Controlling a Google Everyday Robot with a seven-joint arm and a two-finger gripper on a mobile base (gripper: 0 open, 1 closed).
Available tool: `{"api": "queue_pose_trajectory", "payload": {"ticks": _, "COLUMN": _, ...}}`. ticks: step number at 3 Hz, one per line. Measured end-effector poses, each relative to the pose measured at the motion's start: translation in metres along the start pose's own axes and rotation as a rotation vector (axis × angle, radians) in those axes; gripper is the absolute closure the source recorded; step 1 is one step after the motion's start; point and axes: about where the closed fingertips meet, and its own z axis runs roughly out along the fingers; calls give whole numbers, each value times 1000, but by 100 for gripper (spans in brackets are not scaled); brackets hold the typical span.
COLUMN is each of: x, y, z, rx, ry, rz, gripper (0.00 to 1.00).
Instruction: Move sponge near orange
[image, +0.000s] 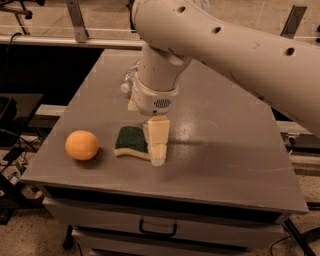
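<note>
The sponge (130, 140), dark green on top with a pale yellow body, is at the table's front left, low over or on the surface. The orange (82, 145) sits on the table just left of it, a small gap between them. My gripper (154, 151) comes down from the big white arm and is open at the sponge's right end. One cream finger (158, 137) shows in front of the sponge; the other shows behind it.
The grey table (225, 150) has its front edge close below the sponge and orange, with a drawer handle (157, 231) under it. My white arm (240, 45) spans the upper right. A rail and dark gear stand behind and to the left.
</note>
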Motion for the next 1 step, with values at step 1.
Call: {"api": "queue_pose_trajectory", "payload": {"ticks": 1, "x": 0, "y": 0, "z": 0, "rx": 0, "ry": 0, "rz": 0, "gripper": 0}}
